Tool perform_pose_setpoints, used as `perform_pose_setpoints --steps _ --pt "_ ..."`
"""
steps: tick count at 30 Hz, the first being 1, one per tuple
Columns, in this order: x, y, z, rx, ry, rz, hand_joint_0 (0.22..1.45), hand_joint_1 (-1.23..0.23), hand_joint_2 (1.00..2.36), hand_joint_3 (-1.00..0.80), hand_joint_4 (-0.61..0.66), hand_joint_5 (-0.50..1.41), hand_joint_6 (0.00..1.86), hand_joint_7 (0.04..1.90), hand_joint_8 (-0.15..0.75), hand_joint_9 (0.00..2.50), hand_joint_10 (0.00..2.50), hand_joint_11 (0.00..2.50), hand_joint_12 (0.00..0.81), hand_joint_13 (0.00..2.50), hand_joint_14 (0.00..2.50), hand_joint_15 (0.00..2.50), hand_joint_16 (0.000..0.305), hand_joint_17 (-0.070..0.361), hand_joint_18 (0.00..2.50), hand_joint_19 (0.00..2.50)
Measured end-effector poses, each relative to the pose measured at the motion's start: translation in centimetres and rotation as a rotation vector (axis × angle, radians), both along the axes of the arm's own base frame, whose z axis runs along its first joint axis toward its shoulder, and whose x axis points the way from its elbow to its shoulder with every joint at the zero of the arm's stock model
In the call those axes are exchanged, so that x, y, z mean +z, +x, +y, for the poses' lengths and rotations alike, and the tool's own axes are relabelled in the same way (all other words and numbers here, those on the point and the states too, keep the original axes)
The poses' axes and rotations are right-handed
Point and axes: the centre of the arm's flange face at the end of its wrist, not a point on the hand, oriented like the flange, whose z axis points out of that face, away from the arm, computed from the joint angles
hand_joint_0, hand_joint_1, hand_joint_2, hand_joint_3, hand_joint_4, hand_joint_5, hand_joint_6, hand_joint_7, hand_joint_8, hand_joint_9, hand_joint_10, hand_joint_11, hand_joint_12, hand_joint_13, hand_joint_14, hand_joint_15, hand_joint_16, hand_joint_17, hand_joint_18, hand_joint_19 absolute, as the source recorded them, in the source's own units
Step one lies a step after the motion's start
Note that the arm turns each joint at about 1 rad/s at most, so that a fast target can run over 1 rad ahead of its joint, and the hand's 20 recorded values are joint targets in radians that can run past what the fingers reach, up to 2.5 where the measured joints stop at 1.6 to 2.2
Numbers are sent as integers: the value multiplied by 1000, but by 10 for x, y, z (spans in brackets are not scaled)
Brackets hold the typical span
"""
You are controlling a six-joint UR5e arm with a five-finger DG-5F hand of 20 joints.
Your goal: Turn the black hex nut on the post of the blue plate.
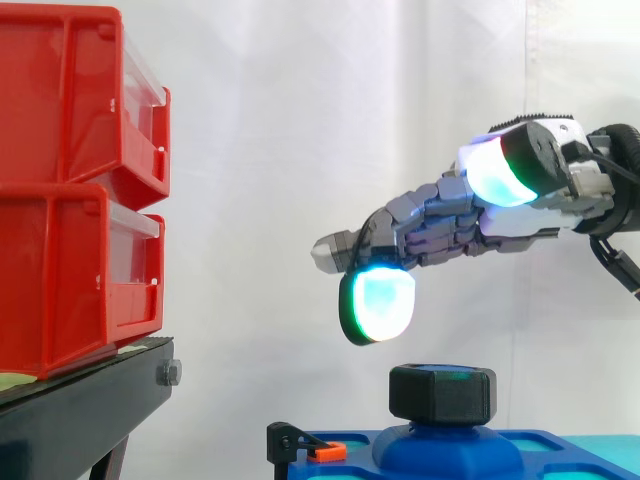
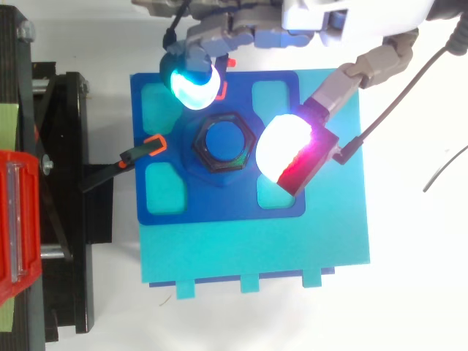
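Just above the black hex nut [image 1: 442, 392], the hand [image 1: 455, 215] hangs spread, holding nothing.

A white curtain [image 1: 300, 120] hangs behind, evenly lit; at left, two stacked red bins [image 1: 70, 190] (clear drawer fronts) sit on a black stand [image 1: 80, 400]; the bench [image 2: 417, 278] is white.

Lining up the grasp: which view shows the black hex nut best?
Top view: the black hex nut shows its hexagon outline around the blue post. Side view gives its profile, with the hand hovering above, apart.
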Motion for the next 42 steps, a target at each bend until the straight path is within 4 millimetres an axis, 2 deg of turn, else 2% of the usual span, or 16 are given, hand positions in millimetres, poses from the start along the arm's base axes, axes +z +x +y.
perform_pose_setpoints --steps 10,19,25,33,42 --pt "13 6 13 15 -8 -7 439 -128 1000 -500 350 -200 504 1020 296 55 0 0 396 0 1 19 57 128 0 287" --pt "-6 15 50 32 -29 -29 438 -119 1000 -500 348 -200 503 1013 295 50 0 0 399 0 0 25 57 129 0 284" --pt "-9 19 68 42 -28 -39 439 -114 1000 -500 345 -200 504 1016 294 48 0 0 399 0 1 20 57 128 0 290" --pt "-11 21 80 48 -27 -36 441 -112 1000 -500 345 -200 504 1016 294 49 0 0 398 0 0 19 57 128 0 289" --pt "-26 19 82 48 -10 -33 442 -111 1000 -500 343 -200 504 1012 294 53 0 0 396 0 1 17 57 128 0 290"
